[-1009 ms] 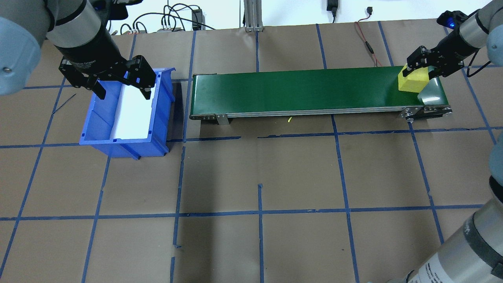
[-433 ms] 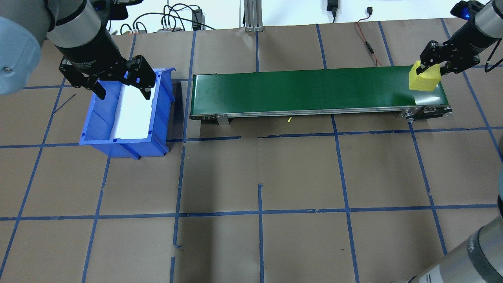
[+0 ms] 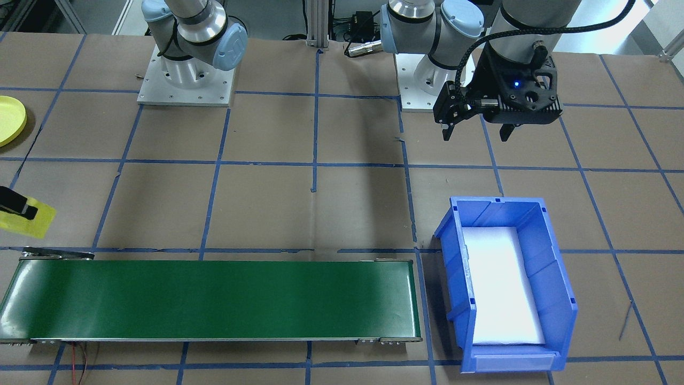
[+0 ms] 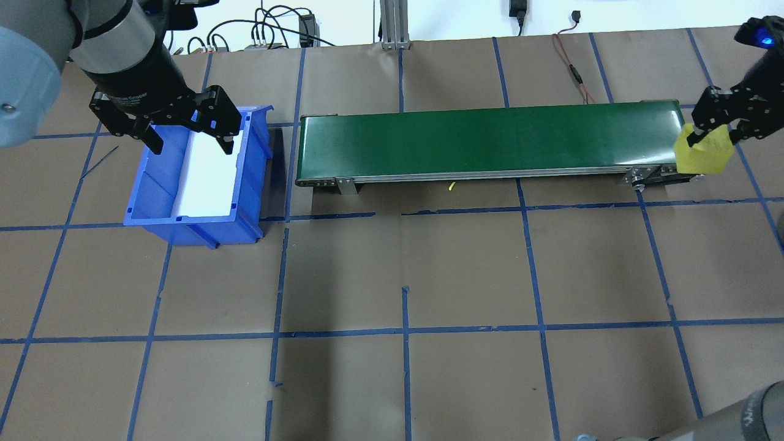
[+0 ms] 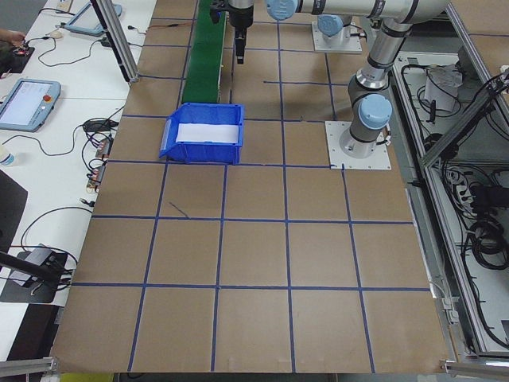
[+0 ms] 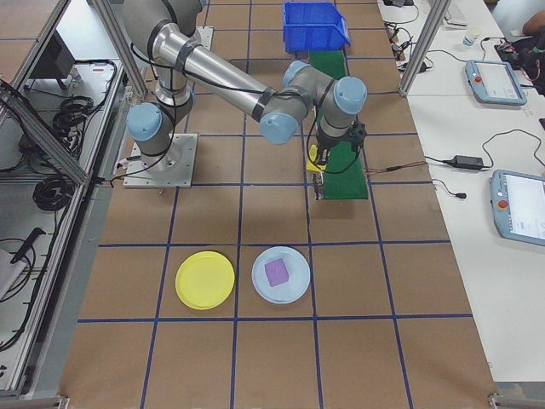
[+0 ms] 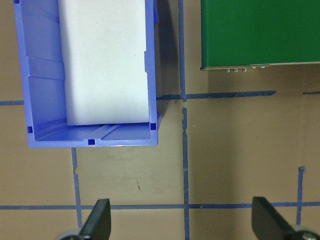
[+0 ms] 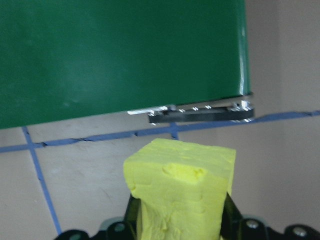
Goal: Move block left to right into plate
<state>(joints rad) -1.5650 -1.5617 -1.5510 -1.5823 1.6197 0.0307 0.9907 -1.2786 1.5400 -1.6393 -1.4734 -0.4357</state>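
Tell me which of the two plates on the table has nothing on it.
The yellow plate is bare. The pale blue plate beside it, nearer the conveyor side, carries a purple block.

Hardly any writing could be read. On the black body of the left end effector, seen in the overhead view, stood a line of small white lettering whose last word looked like "Gripper"; the word before it was too blurred to make out. At the bottom right edge of that view a grey arm link bore a few dark letters, cut off and unreadable
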